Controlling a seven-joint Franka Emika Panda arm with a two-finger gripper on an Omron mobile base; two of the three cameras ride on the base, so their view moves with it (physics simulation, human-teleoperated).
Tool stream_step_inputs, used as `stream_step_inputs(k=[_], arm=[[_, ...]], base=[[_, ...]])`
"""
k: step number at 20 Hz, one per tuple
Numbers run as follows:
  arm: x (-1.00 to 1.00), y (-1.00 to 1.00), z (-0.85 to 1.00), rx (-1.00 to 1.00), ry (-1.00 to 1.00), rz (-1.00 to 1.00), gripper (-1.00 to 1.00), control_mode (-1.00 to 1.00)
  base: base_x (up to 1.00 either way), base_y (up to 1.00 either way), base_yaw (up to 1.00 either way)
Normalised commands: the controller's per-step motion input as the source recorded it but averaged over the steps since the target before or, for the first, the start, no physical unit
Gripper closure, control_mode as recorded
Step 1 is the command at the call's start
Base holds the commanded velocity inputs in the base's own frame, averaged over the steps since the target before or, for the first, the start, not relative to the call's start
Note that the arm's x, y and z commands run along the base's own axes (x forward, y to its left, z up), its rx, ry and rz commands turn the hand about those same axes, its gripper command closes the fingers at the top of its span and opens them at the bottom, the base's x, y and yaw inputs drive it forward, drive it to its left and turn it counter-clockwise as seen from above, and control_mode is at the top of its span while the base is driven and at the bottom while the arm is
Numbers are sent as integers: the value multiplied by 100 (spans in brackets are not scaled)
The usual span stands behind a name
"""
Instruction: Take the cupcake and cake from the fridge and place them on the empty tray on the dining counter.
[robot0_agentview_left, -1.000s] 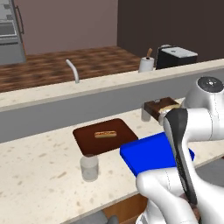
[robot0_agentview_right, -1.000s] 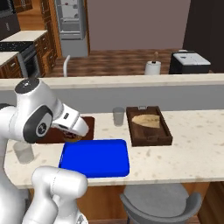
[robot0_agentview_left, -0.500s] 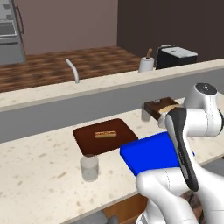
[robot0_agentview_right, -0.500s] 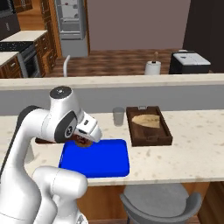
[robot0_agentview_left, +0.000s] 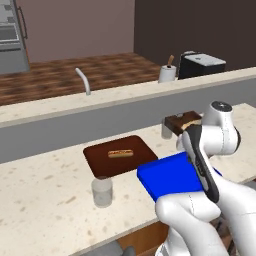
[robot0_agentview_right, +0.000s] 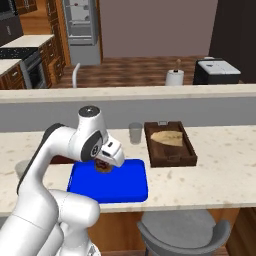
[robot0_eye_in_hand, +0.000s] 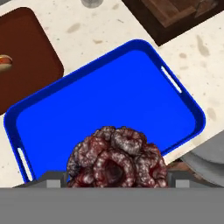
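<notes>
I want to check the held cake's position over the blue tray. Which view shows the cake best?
The hand view: the cake fills its lower middle, above the blue tray. The right base view shows it small under the tool. In the left base view the arm hides it.

Over the last second the white arm has swung forward and down. In the right base view its gripper (robot0_agentview_right: 106, 165), earlier at the left edge of the flat bright blue rectangular tray (robot0_agentview_right: 109, 181), now sits low over the tray's upper left part, carrying the lumpy dark red-brown cake (robot0_agentview_right: 104, 167) between its fingers.
</notes>
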Motion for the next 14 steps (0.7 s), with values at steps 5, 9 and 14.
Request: stream_step_inputs(k=[5, 9, 14], arm=[[39, 0, -41, 0, 0, 0, 100, -100], [31, -10, -41, 0, -2, 0, 100, -100], [20, -11, -42, 0, -6, 0, 100, -100]], base=[[0, 0, 0], [0, 0, 0], [0, 0, 0]])
